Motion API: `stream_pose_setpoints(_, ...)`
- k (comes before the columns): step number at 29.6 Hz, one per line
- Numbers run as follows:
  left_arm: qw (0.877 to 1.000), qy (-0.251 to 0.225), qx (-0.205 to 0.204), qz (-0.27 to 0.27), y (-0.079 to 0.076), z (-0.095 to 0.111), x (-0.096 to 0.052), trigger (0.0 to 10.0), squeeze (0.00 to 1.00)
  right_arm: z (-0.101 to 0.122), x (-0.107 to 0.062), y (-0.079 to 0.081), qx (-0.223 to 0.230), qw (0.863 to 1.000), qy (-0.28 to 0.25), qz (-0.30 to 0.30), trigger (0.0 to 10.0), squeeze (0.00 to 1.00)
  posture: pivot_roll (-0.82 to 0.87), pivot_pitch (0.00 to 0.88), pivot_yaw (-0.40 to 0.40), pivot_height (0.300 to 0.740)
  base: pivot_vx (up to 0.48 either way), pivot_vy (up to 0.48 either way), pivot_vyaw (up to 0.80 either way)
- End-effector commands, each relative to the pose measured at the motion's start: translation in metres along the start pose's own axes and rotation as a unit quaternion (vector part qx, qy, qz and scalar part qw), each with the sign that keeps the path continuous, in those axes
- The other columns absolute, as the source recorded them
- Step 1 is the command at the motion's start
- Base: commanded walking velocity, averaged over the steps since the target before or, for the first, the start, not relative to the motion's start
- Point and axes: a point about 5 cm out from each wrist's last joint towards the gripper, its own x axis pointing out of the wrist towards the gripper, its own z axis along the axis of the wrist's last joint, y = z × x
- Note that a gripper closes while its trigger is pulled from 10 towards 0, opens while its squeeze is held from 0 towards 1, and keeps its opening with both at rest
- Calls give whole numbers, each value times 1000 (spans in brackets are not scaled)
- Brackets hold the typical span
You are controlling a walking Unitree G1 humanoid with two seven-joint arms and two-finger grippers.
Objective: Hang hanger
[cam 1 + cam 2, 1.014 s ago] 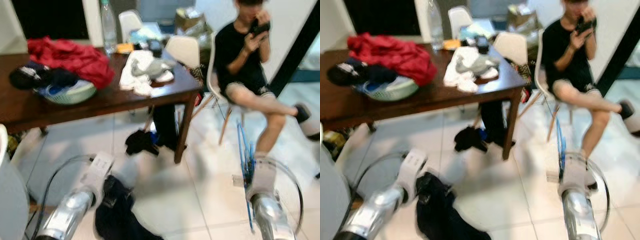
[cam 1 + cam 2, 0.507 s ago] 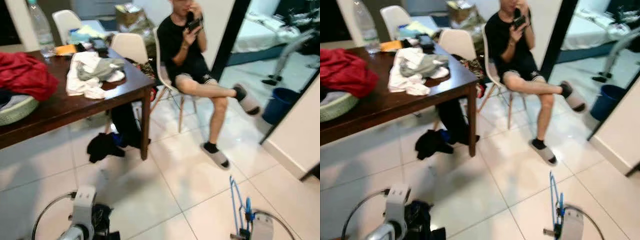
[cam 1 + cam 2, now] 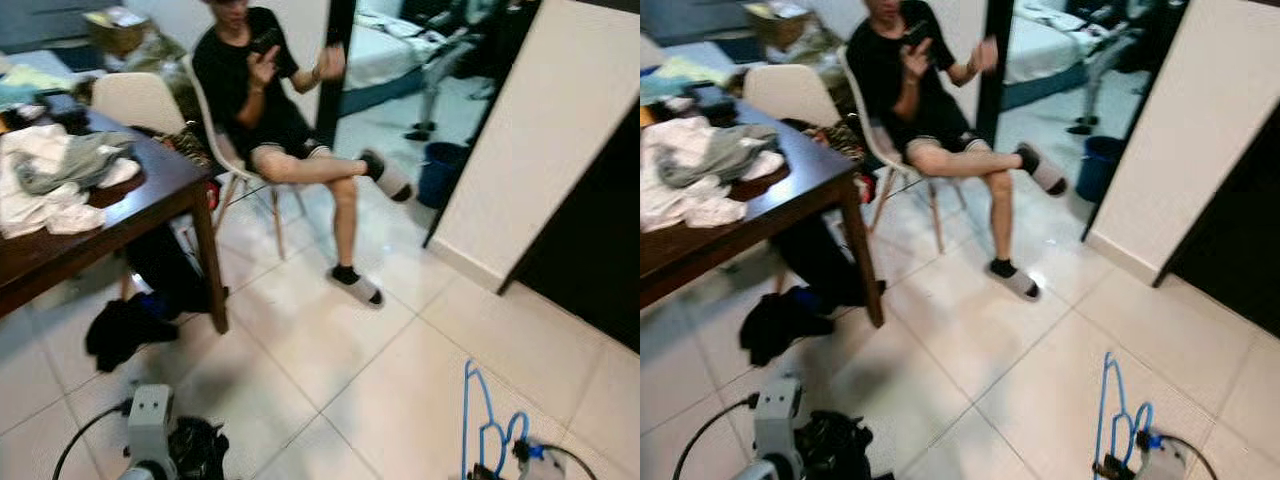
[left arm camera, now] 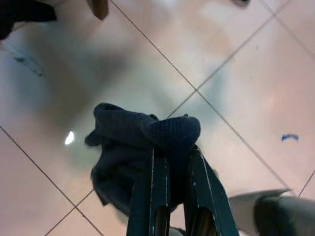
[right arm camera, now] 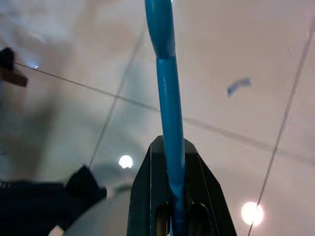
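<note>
Nearest, at the lower edge of the head views, both grippers are low over the pale tiled floor [image 3: 400, 380]. Right gripper [image 5: 172, 162]: its two black fingers are clamped on a blue hanger [image 3: 1118, 420], with the hanger's bar running straight out between them in the wrist view. The hanger is a thin bright-blue wire or plastic frame (glossy, rounded in section); in the head views it rises upright from the gripper at lower right, with a narrow loop at its top and a smaller loop beside it. It touches nothing but the gripper.

Left gripper [image 4: 172, 162]: its fingers are closed on a dark knitted garment [image 4: 142, 147], which bunches over the fingertips and hangs toward the floor. In the head views this garment shows as a dark bundle at lower left, beside the grey wrist housing.

Further out, a dark wooden table [image 3: 150, 195] stands at left, bearing a heap of white and grey clothes [image 3: 55, 175]. A black garment [image 3: 125, 325] lies on the floor by the table leg.

Beyond the table, a person [image 3: 265, 100] in black sits on a white chair [image 3: 225, 150], legs crossed, both hands raised. Farthest, a blue bucket [image 3: 440, 170] stands in a doorway (its contents cannot be seen).
</note>
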Motion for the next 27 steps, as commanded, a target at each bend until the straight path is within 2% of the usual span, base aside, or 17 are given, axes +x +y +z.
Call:
stream_pose_setpoints(1, 1000, -10, -6, -5, 2, -1, -2, 10000, 0, 3, -4, -7, -11, 1000, -11, 1, 10000, 0, 64, 90, -24, 740, 0, 0, -800)
stream_pose_setpoints(3, 1000, -10, -10, -3, 6, -4, -5, 10000, 0, 2, -7, -13, -13, 1000, -11, 0, 10000, 0, 60, 94, -23, 740, 0, 0, -800)
stream_pose_setpoints(4, 1000, -13, -19, 3, 16, -9, -13, 10000, 0, 0, -15, -26, -8, 1000, -13, -3, 10000, 0, 52, 105, -21, 740, 0, 0, -800)
stream_pose_setpoints(6, 1000, -14, -25, 8, 20, -11, -16, 10000, 0, -1, -18, -29, -4, 1000, -15, -3, 10000, 0, 52, 105, -21, 740, 0, 0, -800)
stream_pose_setpoints(12, 999, -14, -35, 9, 23, -15, -19, 10000, 0, -1, -18, -28, 16, 1000, -22, 6, 10000, 0, 52, 105, -21, 740, 0, 0, -800)
stream_pose_setpoints(17, 1000, -11, -15, -6, 14, -3, -6, 10000, 0, -1, -14, -23, 25, 999, -10, 30, 10000, 0, 60, 115, -23, 740, 0, 0, -800)
stream_pose_setpoints(27, 1000, -17, -14, -11, 14, -2, -6, 10000, 0, 1, -12, -22, 33, 999, -9, 34, 10000, 0, 62, 113, -25, 740, 0, 0, -800)
